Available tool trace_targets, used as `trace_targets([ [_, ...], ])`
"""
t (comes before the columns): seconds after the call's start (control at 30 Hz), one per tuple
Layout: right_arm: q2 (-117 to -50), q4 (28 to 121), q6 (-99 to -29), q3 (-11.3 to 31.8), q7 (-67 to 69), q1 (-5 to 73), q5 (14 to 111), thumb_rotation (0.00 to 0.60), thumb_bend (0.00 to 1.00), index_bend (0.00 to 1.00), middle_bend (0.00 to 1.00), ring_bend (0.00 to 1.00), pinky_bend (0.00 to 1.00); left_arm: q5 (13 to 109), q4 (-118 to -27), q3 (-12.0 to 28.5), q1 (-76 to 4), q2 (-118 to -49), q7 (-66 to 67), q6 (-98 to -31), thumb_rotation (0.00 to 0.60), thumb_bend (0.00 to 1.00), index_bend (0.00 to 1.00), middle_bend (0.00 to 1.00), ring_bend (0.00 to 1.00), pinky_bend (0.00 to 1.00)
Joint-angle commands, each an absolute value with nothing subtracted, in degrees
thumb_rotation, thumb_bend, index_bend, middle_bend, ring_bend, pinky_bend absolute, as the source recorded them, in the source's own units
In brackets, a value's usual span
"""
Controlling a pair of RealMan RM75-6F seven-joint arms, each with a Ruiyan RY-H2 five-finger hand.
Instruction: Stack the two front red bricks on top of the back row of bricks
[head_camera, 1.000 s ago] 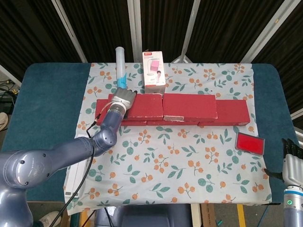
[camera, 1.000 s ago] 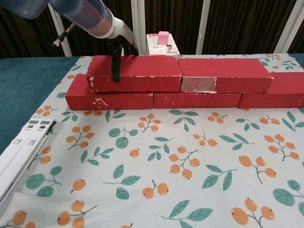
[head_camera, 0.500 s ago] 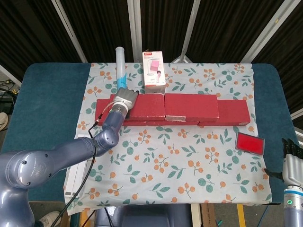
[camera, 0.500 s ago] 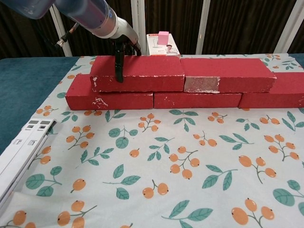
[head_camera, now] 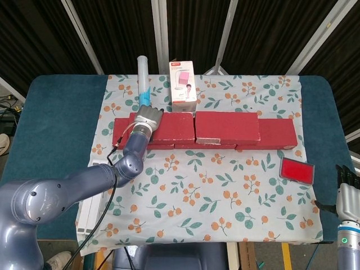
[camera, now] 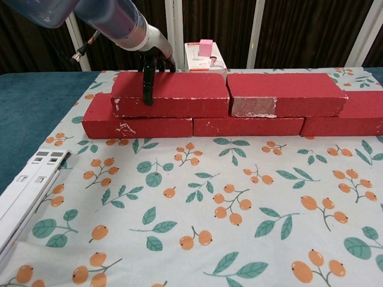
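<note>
Two red bricks lie on top of the back row [camera: 248, 126]. The upper left brick [head_camera: 171, 127] [camera: 173, 93] and the upper right brick [head_camera: 226, 127] [camera: 286, 93] sit end to end with a thin gap between them. My left hand [head_camera: 147, 117] [camera: 149, 64] grips the upper left brick near its left end; the thumb hangs down its front face and the other fingers reach over the back. The lower row's end bricks [head_camera: 275, 134] [camera: 136, 126] stick out on both sides. My right hand [head_camera: 347, 187] stays at the lower right edge of the head view, holding nothing.
A white carton [head_camera: 183, 82] [camera: 204, 54] and a clear tube with blue inside [head_camera: 144, 79] stand just behind the bricks. A flat red pad [head_camera: 296, 170] lies on the floral cloth at the right. A white slatted strip [head_camera: 90, 208] [camera: 24, 191] lies at the cloth's left edge.
The upper left brick slid slightly right under my left hand, then back a little to the left. The right hand has not moved.
</note>
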State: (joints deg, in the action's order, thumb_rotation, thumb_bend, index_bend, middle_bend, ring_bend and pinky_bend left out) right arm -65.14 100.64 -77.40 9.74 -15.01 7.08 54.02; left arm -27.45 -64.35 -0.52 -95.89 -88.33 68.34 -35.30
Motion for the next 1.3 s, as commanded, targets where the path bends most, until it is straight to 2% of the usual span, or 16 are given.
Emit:
trace_targets([
  [0.03, -65.1, 100.7, -77.3, 9.7, -15.2, 7.1, 53.9, 0.6, 0.07, 0.0, 0.0, 0.0, 0.0, -27.7, -64.2, -0.2, -95.9, -88.5, 68.9, -35.7, 0.6, 0.0, 0.12, 0.11, 0.08, 0.24],
  [0.17, -65.1, 100.7, -77.5, 9.8, -15.3, 7.1, 53.6, 0.6, 0.07, 0.0, 0.0, 0.0, 0.0, -27.8, -64.0, 0.3, -95.6, -88.6, 69.7, -35.9, 0.6, 0.0, 0.08, 0.05, 0.02, 0.22],
  [0.33, -65.1, 100.8, -77.5, 9.8, -15.6, 7.2, 53.4, 0.6, 0.07, 0.0, 0.0, 0.0, 0.0, -27.6, -63.8, 0.8, -95.3, -89.0, 70.7, -36.3, 0.6, 0.0, 0.06, 0.0, 0.0, 0.21],
  [1.3, -65.8, 100.8, -78.3, 10.5, -17.3, 7.3, 51.0, 0.6, 0.07, 0.0, 0.01, 0.0, 0.0, -26.7, -65.7, 5.2, -93.4, -88.2, 73.8, -39.1, 0.6, 0.0, 0.03, 0.0, 0.0, 0.18],
])
